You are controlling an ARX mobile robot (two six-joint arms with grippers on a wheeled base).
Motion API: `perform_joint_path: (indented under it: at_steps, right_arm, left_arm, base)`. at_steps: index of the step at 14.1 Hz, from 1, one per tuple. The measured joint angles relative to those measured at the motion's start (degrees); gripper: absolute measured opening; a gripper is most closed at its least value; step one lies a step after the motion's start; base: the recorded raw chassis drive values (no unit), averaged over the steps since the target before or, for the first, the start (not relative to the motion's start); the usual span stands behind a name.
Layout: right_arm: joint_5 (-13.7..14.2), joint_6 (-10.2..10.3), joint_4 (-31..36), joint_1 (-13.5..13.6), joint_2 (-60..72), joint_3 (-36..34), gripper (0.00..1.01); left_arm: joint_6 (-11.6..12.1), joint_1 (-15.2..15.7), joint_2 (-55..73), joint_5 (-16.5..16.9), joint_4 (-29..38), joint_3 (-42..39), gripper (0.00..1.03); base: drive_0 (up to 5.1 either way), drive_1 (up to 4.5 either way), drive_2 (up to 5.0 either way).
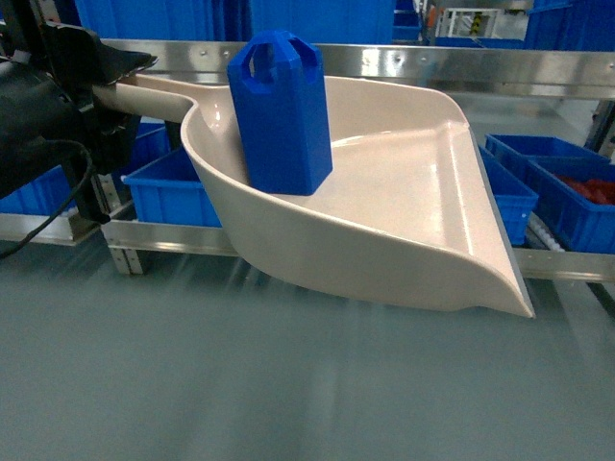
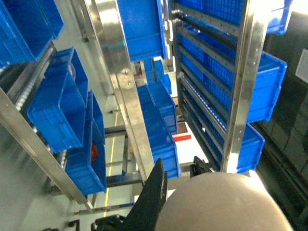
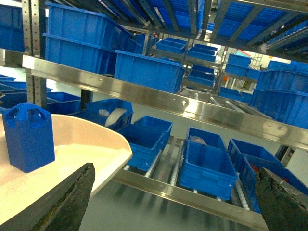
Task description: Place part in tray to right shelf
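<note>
The bright blue part stands upright in the deep end of the beige tray, which hangs in the air in front of the racks. My left gripper is shut on the tray's handle at the upper left. In the left wrist view its black fingers flank the rounded beige handle. My right gripper is open wide and holds nothing. The part and tray lie to its left. Ahead of it is the right shelf, a steel rail with white roller tracks.
Blue bins sit on the roller tracks, one holding red items. Another steel rail crosses above the tray with more bins behind. Grey floor lies below the tray. Tall racks of blue bins fill the left wrist view.
</note>
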Motion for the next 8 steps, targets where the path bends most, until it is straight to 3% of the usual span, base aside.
perform_joint_path:
  at_steps: [4, 8]
  right_arm:
    - [0.04, 0.0, 0.04, -0.04, 0.0, 0.0, 0.98]
    - [0.04, 0.02, -0.02, 0.0, 0.02, 0.0, 0.98]
  left_arm:
    - [0.02, -0.33, 0.0, 0.15, -0.07, 0.0, 0.12]
    - [0.0, -0.02, 0.0, 0.26, -0.02, 0.0, 0.12]
  base:
    - [-1.5, -1.46, -1.5]
    - [0.0, 0.0, 0.0]
